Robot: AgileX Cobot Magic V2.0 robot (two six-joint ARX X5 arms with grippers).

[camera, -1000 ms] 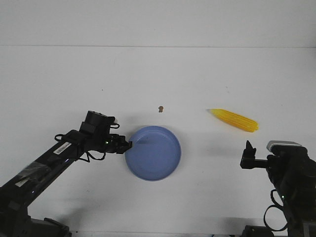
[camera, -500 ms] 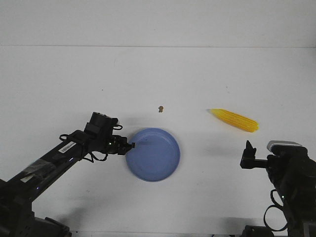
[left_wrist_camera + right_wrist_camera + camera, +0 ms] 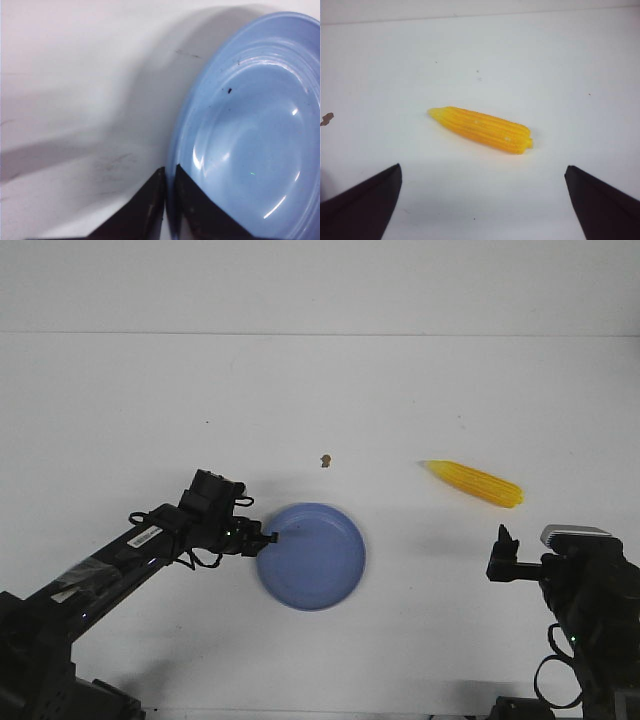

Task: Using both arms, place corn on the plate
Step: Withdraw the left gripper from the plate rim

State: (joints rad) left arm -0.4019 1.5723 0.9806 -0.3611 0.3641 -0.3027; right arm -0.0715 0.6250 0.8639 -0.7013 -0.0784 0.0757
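The periwinkle-blue plate (image 3: 311, 556) lies on the white table, a little left of centre. My left gripper (image 3: 268, 536) is shut on the plate's left rim (image 3: 172, 150), one finger outside it and one inside. The yellow corn (image 3: 474, 483) lies bare on the table at the right, its pointed end toward the left. In the right wrist view the corn (image 3: 481, 129) rests beyond my right gripper (image 3: 482, 200), which stands open and wide with nothing between its fingers. That gripper (image 3: 503, 540) hovers near the front right, short of the corn.
A tiny brown speck (image 3: 325, 460) sits on the table behind the plate; the same speck (image 3: 326, 118) shows in the right wrist view. The table's far edge (image 3: 320, 334) meets a pale wall.
My left gripper has lowered the plate a short way while holding its rim. The right arm and the corn have not moved.
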